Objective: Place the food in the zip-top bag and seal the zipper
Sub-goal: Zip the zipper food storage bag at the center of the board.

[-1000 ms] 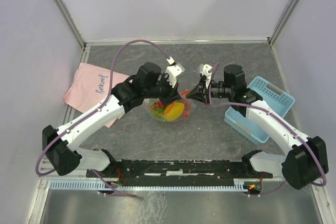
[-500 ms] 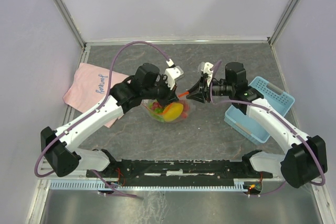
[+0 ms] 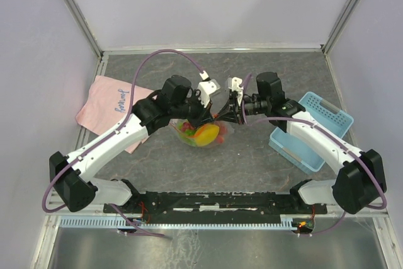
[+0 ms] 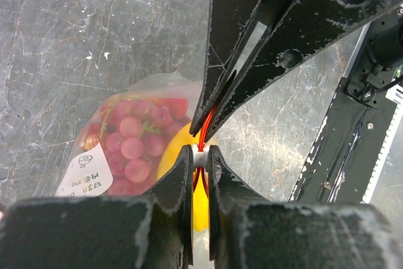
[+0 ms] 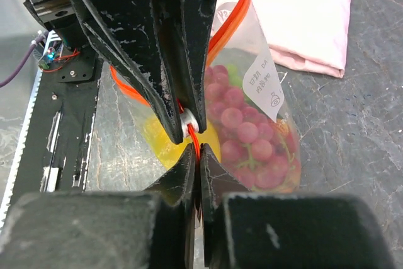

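In the overhead view the bag (image 3: 203, 131) is seen near the middle of the grey surface (image 3: 157, 70), with bare surface left open at its 12 and 6 o'clock. A pink cloth (image 3: 110, 102) is laid well apart at its 9 o'clock, near the left edge. A light-blue basket (image 3: 315, 127) is set at its 3 o'clock, by the right edge. Inside the bag, red grapes (image 4: 132, 146) and a yellow fruit (image 4: 179, 155) are packed together, and green pieces (image 3: 184, 126) are made out from overhead and in the right wrist view. A white label (image 5: 264, 83) is stuck on the bag's clear wall. In the left wrist view the left hand (image 4: 200, 159) is seen pressed together on the zipper (image 4: 203, 127), and the other arm's fingers are closed on the same strip just at its 12 o'clock. In the right wrist view the right hand (image 5: 194, 155) is likewise seen pinching the orange strip, just beside the left fingers. Only this view shows the strip curving away on both sides of the hands. Whether it is sealed there cannot be told.
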Controlling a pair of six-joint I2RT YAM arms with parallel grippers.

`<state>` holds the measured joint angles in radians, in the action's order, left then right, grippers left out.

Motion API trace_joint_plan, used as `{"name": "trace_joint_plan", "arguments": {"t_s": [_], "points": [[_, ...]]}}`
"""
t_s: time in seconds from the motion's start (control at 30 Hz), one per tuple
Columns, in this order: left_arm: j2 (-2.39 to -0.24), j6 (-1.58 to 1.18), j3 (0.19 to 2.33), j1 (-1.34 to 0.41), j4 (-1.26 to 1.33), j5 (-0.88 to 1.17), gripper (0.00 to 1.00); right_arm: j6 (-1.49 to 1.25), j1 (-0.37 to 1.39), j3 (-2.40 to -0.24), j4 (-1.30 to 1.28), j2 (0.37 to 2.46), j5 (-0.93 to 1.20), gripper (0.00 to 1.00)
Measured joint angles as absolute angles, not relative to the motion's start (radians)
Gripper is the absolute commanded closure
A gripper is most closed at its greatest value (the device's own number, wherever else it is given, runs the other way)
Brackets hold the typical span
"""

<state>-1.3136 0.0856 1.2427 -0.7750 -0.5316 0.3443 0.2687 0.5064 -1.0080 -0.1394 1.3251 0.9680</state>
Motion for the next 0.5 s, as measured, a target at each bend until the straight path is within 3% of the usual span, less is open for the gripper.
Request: {"name": "trace_joint_plan", "arguments": {"t_s": [0.5], "points": [[-1.274, 0.085, 1.242, -0.776, -0.538, 0.221, 0.97, 0.267, 0.504, -1.015, -0.196, 1.224, 0.785, 0.98]]}}
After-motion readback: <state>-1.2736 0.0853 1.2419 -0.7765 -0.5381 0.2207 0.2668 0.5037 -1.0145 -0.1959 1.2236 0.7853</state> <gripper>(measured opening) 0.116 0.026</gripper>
